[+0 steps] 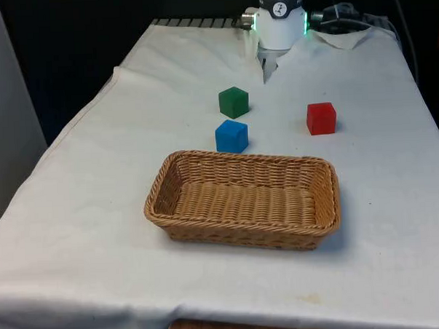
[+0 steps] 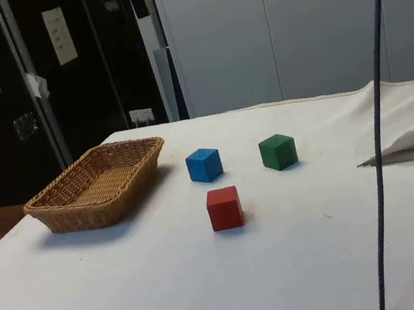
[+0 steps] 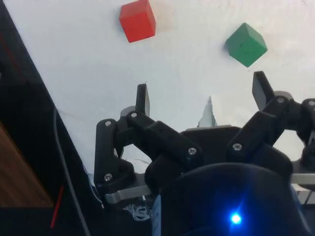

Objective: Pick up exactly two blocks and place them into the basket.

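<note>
White cloth (image 1: 98, 213) bears basket (image 1: 246, 232) and three blocks; gripper (image 3: 202, 96) spread, holding nothing.

Basket (image 1: 243, 200) on table (image 1: 98, 213), nearest to front camera. Behind basket, two blocks (image 1: 232, 136) (image 1: 233, 102) one behind other. Third block (image 1: 321, 118) apart, toward front view's right.

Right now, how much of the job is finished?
Nothing is done: the basket holds no block. The blue block, green block and red block all sit on the cloth. The gripper is open, holding nothing. Three blocks remain to place.
</note>
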You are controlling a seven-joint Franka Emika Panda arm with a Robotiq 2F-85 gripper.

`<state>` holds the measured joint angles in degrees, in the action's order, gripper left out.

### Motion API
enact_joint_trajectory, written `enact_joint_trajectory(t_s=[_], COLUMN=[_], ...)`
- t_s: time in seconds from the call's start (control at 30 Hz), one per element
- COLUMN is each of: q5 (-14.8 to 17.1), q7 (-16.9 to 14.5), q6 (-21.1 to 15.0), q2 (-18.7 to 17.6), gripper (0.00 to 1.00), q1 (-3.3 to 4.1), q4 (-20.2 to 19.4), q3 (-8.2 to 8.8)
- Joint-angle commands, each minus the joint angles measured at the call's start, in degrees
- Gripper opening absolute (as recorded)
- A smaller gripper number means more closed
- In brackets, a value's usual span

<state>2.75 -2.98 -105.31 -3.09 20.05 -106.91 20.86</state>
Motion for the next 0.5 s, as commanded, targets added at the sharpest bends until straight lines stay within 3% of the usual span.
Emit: enact_joint_trajectory(t_s=[0.0, 0.47], q5=[0.0, -0.6], q7=[-0.2, -1.5], q6=[-1.4, -7.4], q2=[0.2, -0.3], gripper=[1.0, 1.0], q1=[-0.11, -0.57], q4=[-1.1, -6.6], q3=[0.11, 0.97])
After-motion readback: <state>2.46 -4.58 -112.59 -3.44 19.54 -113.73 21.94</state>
